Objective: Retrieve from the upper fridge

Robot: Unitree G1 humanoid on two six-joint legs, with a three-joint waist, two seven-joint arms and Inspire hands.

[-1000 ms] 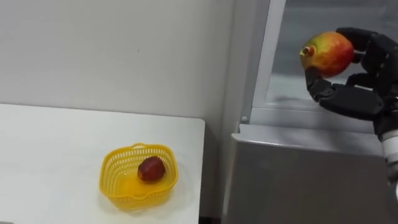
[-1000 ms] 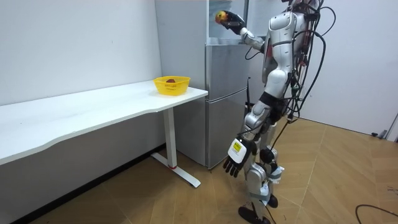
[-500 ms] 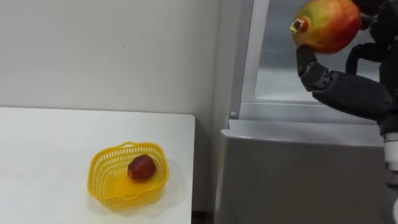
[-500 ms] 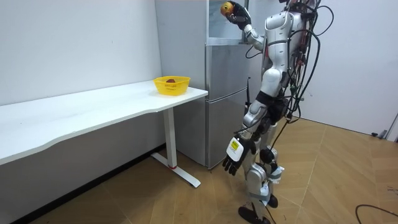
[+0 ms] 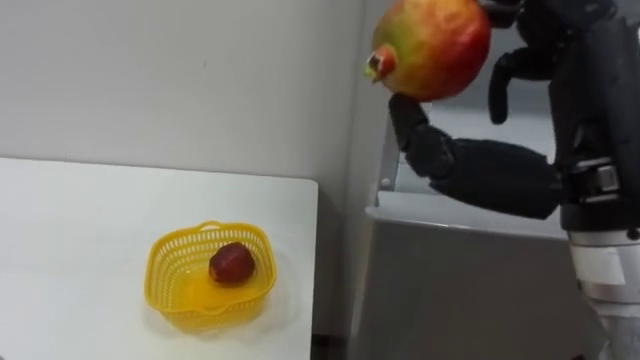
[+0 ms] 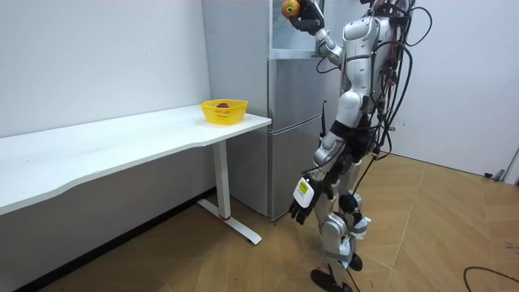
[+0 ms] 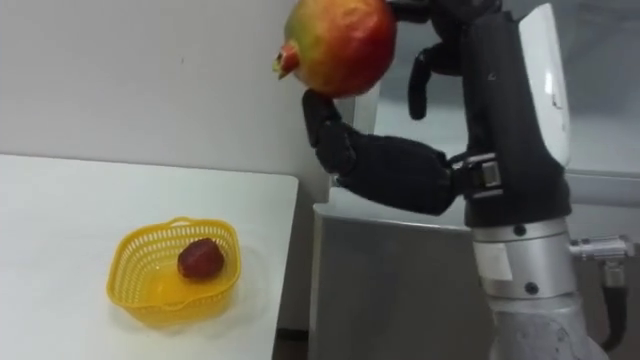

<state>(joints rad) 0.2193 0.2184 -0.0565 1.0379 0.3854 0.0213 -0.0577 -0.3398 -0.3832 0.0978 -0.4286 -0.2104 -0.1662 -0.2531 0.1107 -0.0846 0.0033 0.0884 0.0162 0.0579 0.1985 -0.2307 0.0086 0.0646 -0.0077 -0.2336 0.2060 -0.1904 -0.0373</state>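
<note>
A red and yellow-green pomegranate (image 5: 432, 46) (image 7: 338, 43) (image 6: 289, 8) is held high in front of the open upper fridge (image 6: 285, 26). My right hand (image 5: 500, 150) (image 7: 400, 160) (image 6: 306, 16) is shut on it, thumb below and fingers curled over the top. A yellow basket (image 5: 208, 276) (image 7: 172, 270) (image 6: 224, 110) sits near the corner of the white table (image 5: 80, 250) (image 6: 122, 138), with a dark red fruit (image 5: 231, 263) (image 7: 200, 257) in it. My left hand (image 6: 302, 207) hangs by my thigh with relaxed fingers.
The grey fridge (image 5: 450, 290) (image 6: 292, 122) stands just right of the table, its lower door shut. A white wall (image 5: 150, 80) runs behind the table. I stand on wooden floor (image 6: 438, 235) facing the fridge.
My right hand has carried the pomegranate up and to the left, closer to my head. The camera has shifted slightly too.
</note>
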